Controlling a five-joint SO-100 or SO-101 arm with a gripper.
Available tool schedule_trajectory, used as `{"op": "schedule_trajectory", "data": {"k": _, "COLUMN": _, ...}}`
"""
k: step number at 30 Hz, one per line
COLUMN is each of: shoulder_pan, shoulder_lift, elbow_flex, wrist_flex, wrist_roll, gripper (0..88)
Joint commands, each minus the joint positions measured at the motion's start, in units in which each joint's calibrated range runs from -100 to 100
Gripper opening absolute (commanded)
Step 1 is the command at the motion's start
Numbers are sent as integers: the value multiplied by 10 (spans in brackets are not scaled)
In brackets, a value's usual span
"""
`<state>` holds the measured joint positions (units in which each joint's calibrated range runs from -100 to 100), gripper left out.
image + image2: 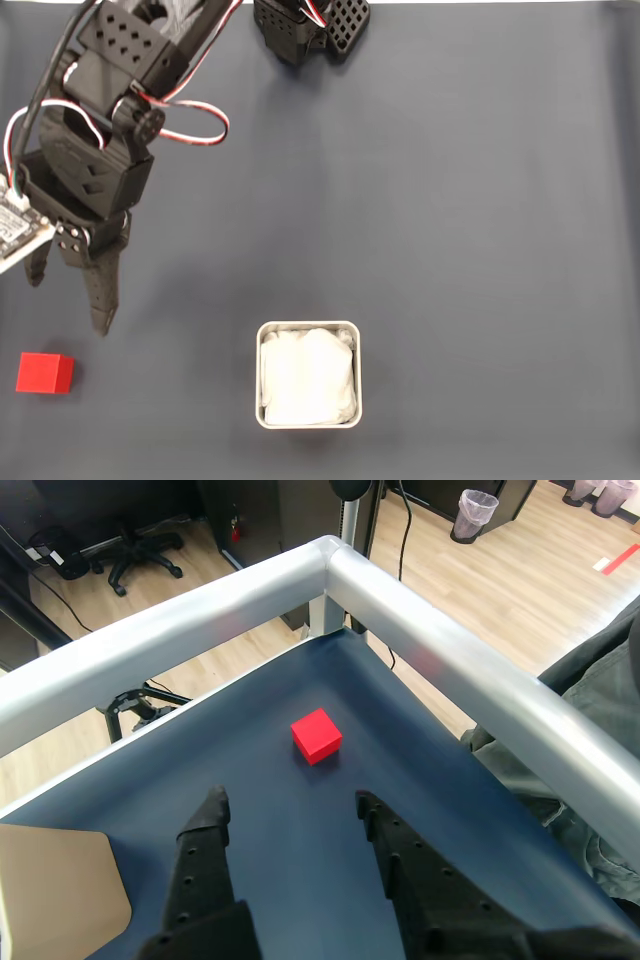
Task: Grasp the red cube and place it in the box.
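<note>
The red cube (45, 373) lies on the dark blue mat near the left edge of the fixed view, close to the front. My gripper (68, 302) hangs just above and slightly right of it, open, with nothing between its black fingers. In the wrist view the red cube (316, 736) sits ahead of my open gripper (290, 808), a short way beyond the fingertips (208, 815) and roughly centred between them. The box (259, 376), a beige square box filled with white lining, stands at the front middle of the mat, well to the right of the cube.
The arm's base (300, 30) sits at the top middle of the fixed view. In the wrist view a silver rail (420, 610) forms the table's corner just beyond the cube. Grey cloth (600, 680) lies outside the rail at the right.
</note>
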<state>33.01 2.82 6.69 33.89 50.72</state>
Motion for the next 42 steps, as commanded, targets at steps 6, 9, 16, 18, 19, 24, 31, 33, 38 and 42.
{"op": "schedule_trajectory", "data": {"k": 6, "shoulder_pan": 5, "shoulder_lift": 40, "elbow_flex": -76, "wrist_flex": -20, "wrist_roll": 3, "gripper": 330}}
{"op": "schedule_trajectory", "data": {"k": 9, "shoulder_pan": 5, "shoulder_lift": 60, "elbow_flex": -89, "wrist_flex": -36, "wrist_roll": 4, "gripper": 342}}
{"op": "schedule_trajectory", "data": {"k": 16, "shoulder_pan": 7, "shoulder_lift": 109, "elbow_flex": -123, "wrist_flex": -56, "wrist_roll": 7, "gripper": 354}}
{"op": "schedule_trajectory", "data": {"k": 18, "shoulder_pan": 6, "shoulder_lift": 120, "elbow_flex": -128, "wrist_flex": -66, "wrist_roll": 7, "gripper": 354}}
{"op": "schedule_trajectory", "data": {"k": 19, "shoulder_pan": 6, "shoulder_lift": 126, "elbow_flex": -131, "wrist_flex": -68, "wrist_roll": 7, "gripper": 354}}
{"op": "schedule_trajectory", "data": {"k": 24, "shoulder_pan": 5, "shoulder_lift": 155, "elbow_flex": -151, "wrist_flex": -79, "wrist_roll": 8, "gripper": 358}}
{"op": "schedule_trajectory", "data": {"k": 31, "shoulder_pan": 9, "shoulder_lift": 204, "elbow_flex": -200, "wrist_flex": -82, "wrist_roll": 10, "gripper": 362}}
{"op": "schedule_trajectory", "data": {"k": 33, "shoulder_pan": 13, "shoulder_lift": 223, "elbow_flex": -218, "wrist_flex": -83, "wrist_roll": 11, "gripper": 363}}
{"op": "schedule_trajectory", "data": {"k": 38, "shoulder_pan": 16, "shoulder_lift": 246, "elbow_flex": -232, "wrist_flex": -95, "wrist_roll": 13, "gripper": 365}}
{"op": "schedule_trajectory", "data": {"k": 42, "shoulder_pan": 16, "shoulder_lift": 261, "elbow_flex": -248, "wrist_flex": -95, "wrist_roll": 13, "gripper": 365}}
